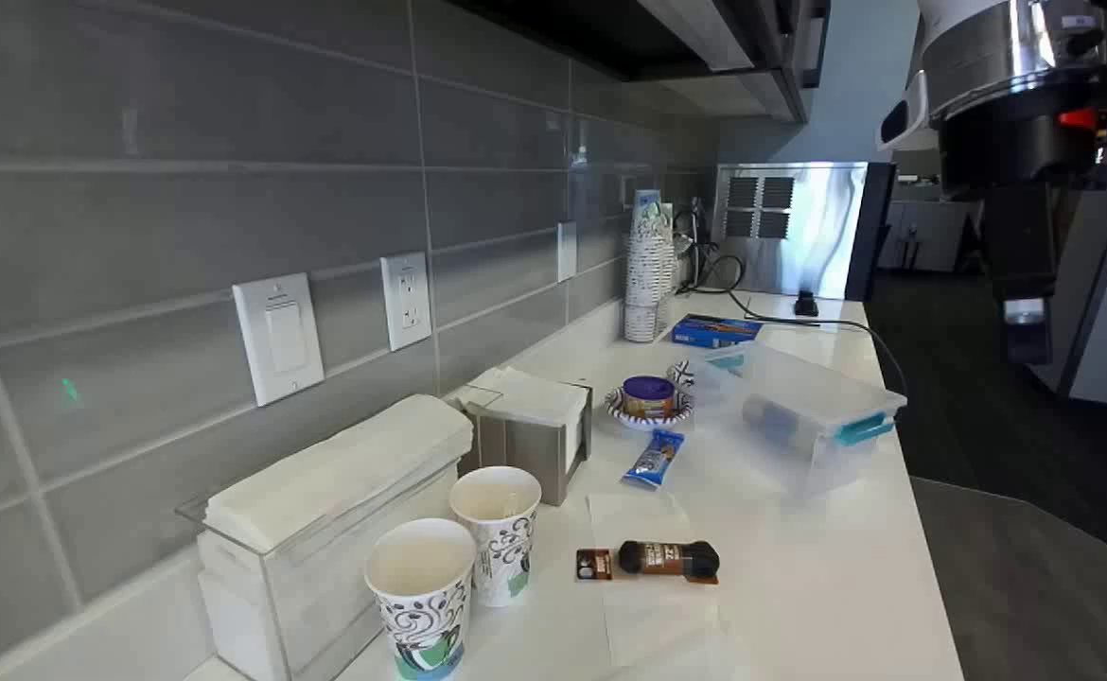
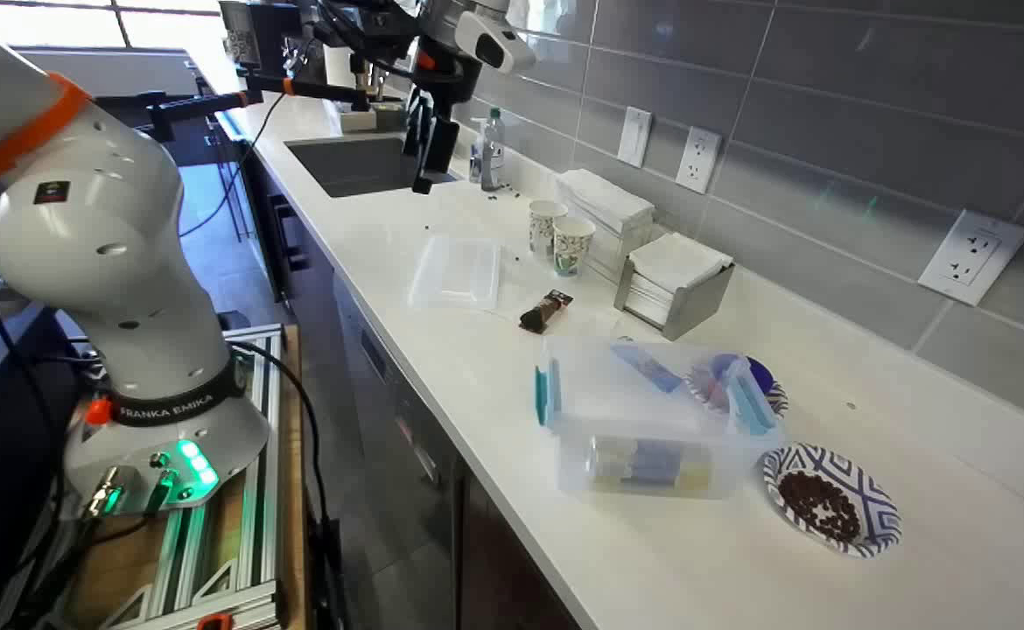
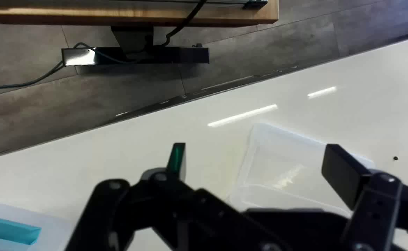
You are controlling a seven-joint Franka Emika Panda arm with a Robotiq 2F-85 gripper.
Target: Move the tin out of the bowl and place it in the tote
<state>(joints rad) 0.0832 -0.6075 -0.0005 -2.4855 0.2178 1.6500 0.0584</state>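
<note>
Gripper (image 3: 256, 164) hangs wide and empty, presumably because the tin (image 1: 649, 397), lower and well apart, awaits lifting from the bowl (image 1: 648, 424).

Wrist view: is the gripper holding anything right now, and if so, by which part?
Nothing is held: the gripper is open and empty; the purple-lidded tin sits in the patterned paper bowl.

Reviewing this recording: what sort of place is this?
Most likely a kitchen or break room, perhaps an office one: a dark grey rectangular sink, tapered white swirl-patterned paper cups and stacked rectangular white paper napkins all point that way.
</note>
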